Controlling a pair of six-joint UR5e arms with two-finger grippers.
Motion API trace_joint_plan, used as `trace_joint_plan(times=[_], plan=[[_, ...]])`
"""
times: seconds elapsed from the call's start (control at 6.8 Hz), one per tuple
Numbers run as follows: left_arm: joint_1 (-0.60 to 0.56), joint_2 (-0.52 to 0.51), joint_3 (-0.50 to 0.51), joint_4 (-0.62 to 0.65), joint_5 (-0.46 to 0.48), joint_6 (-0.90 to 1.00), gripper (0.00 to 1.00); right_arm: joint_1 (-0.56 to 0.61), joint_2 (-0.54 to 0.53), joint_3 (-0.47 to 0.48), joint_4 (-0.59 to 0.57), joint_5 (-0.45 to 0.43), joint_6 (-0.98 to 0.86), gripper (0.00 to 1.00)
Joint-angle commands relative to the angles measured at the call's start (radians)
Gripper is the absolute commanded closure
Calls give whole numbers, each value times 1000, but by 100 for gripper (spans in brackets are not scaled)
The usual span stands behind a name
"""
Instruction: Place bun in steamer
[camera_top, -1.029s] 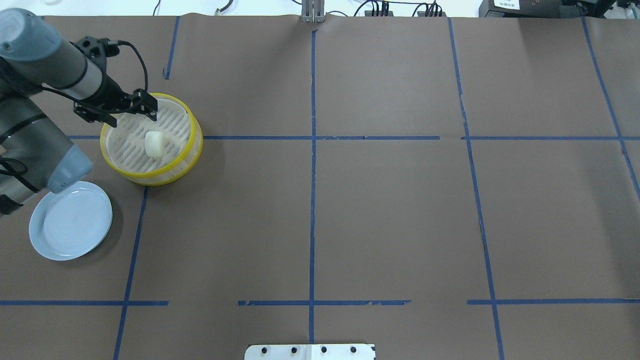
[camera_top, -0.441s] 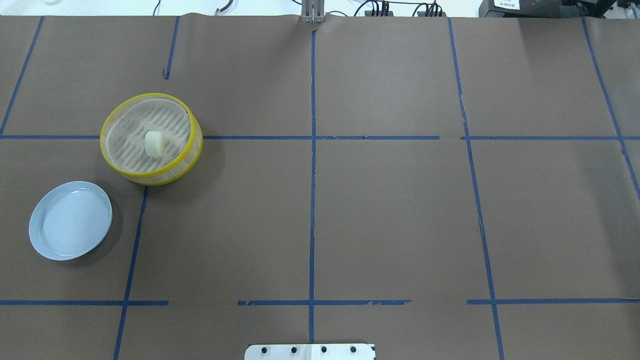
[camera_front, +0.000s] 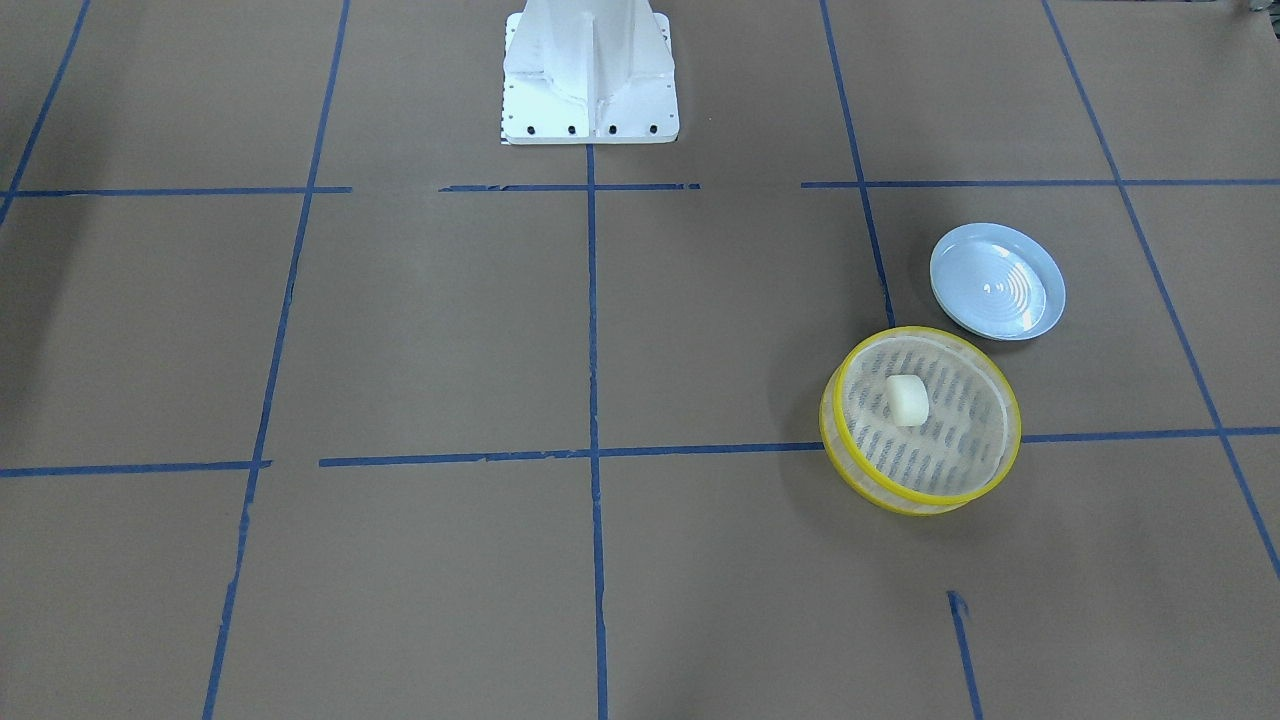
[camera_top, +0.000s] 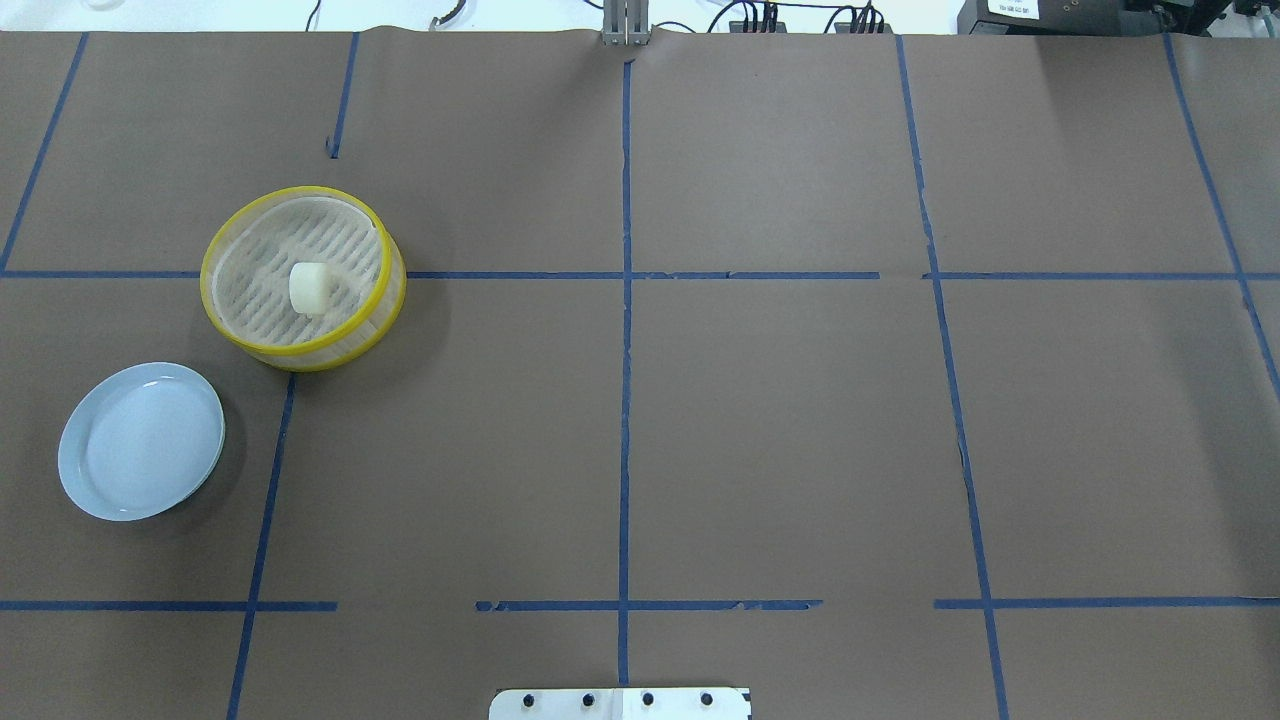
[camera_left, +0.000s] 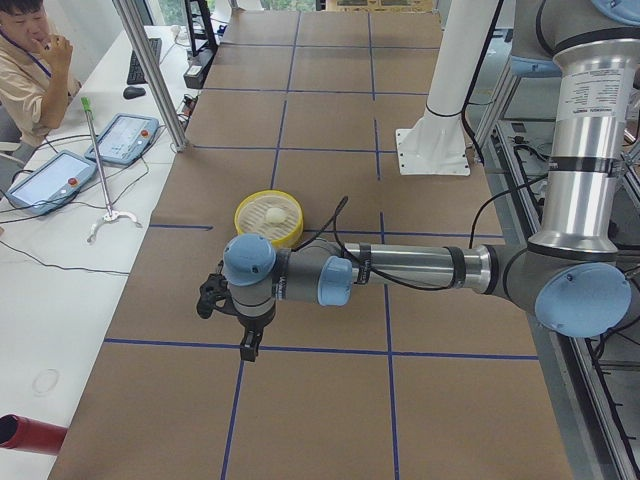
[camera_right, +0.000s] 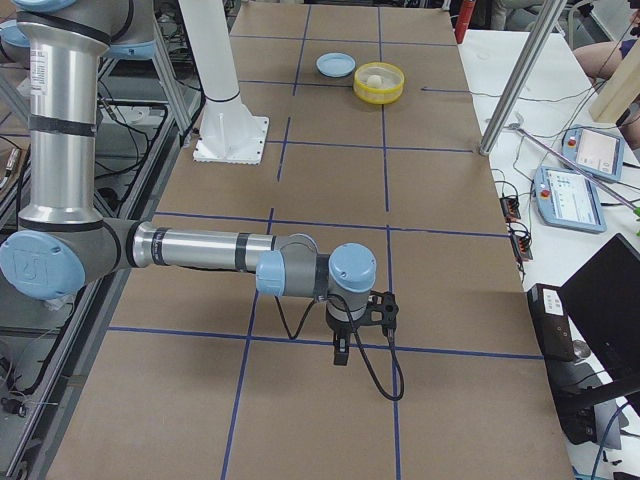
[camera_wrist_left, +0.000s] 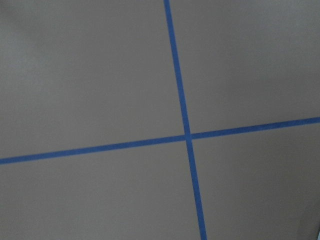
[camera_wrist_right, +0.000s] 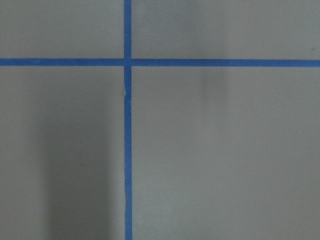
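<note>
The cream-white bun (camera_top: 309, 287) lies on the slotted bottom of the yellow-rimmed steamer (camera_top: 300, 349), near its middle. It also shows in the front-facing view (camera_front: 908, 400) inside the steamer (camera_front: 925, 331). No gripper is in the overhead or front-facing views. In the exterior left view my left gripper (camera_left: 245, 345) hangs over bare paper, well away from the steamer (camera_left: 262, 230). In the exterior right view my right gripper (camera_right: 340, 355) hangs over bare paper, far from the steamer (camera_right: 380, 96). I cannot tell whether either is open or shut. Both wrist views show only paper and tape.
A pale blue ridged plate (camera_top: 140, 440) sits empty near the steamer, on the robot's side of it, and shows in the front-facing view (camera_front: 997, 280). Brown paper with blue tape lines covers the table. A white robot base (camera_front: 590, 70) stands at the table's edge.
One second ago my left gripper stood at the steamer's far-left rim; it has since left the overhead view. The bun and steamer have not moved.
</note>
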Motion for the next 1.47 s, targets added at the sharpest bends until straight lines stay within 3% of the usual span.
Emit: trace_joint_plan(times=[0.0,0.74,1.32], plan=[[-9,57,-70,82,-4,22,0,0,0,0,0,0,0,0],[-6,136,-106,98,2,29,0,0,0,0,0,0,0,0],[-3,76,-109,96,3,25,0,0,0,0,0,0,0,0]])
